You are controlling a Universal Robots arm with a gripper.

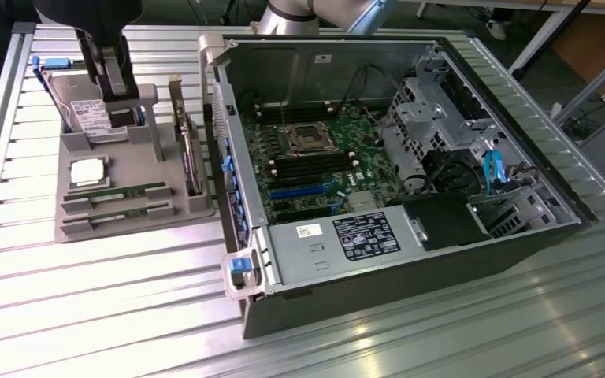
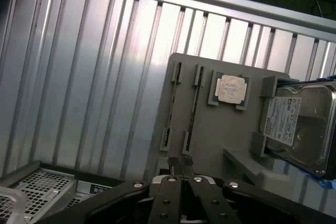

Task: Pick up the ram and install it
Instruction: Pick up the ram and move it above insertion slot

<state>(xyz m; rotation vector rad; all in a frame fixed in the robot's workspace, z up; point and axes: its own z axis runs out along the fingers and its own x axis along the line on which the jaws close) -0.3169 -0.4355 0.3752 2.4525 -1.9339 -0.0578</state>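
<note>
Tool (image 2: 177, 166) clenched on nothing, fingers pressed together, above the grey holder (image 1: 76, 228) near the hard drive (image 1: 79, 114). The ram (image 1: 116, 193) lies in the holder beside its twin (image 1: 124, 211), on the tabletop (image 1: 92, 307).

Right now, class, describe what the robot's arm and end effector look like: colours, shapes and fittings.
The arm is silver-grey, made of rounded tube segments with a blue-grey joint cap. The end effector is black, built of flat hinged links fastened with round silver pins, and it narrows toward its tip.
</note>
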